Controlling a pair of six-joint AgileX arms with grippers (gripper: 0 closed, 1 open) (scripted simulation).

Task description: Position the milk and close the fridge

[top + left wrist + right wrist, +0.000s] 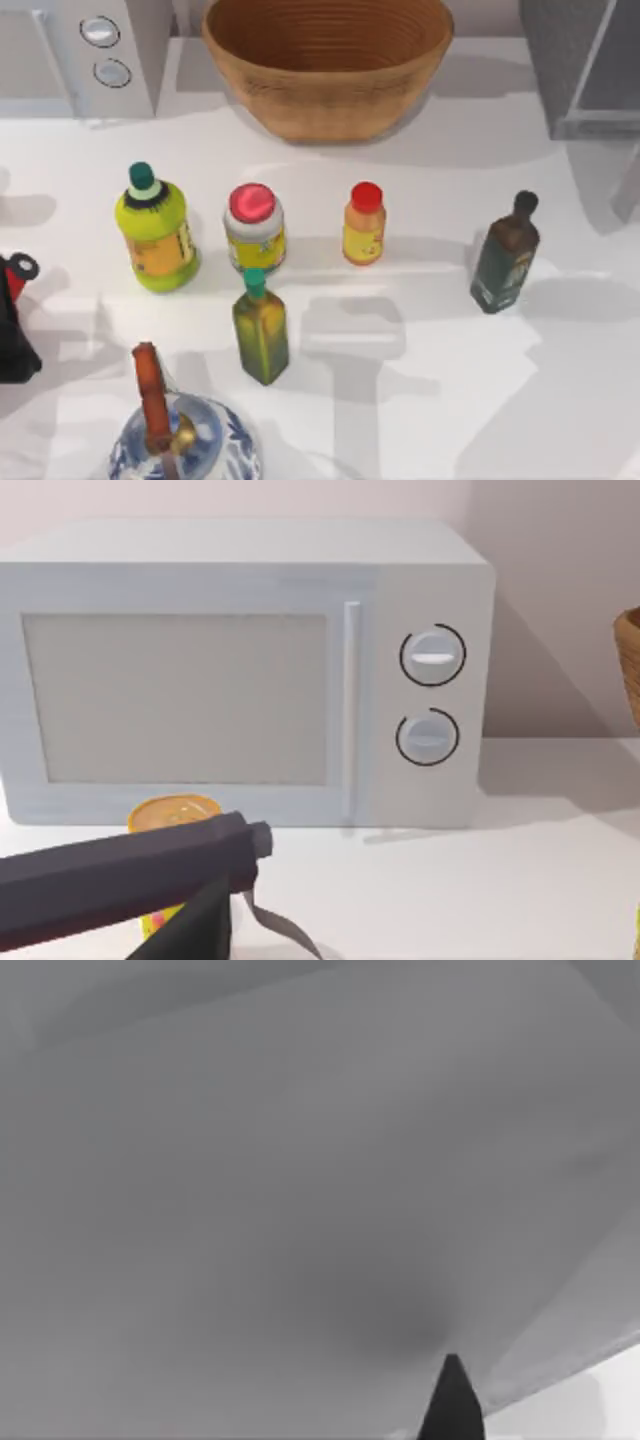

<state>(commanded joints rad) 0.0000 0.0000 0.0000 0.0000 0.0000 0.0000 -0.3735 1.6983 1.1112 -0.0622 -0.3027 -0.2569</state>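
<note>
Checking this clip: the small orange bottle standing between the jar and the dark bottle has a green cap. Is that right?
Not quite. The top view shows the orange bottle with a red cap, not green. It does stand between the jar and the dark bottle.

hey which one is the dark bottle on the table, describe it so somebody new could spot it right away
Start at the grey fridge in the top view's back right corner and come forward onto the white table. The dark bottle stands alone there, right of the orange bottle. Its black-green body and dark cap set it apart from the bright bottles.
</note>
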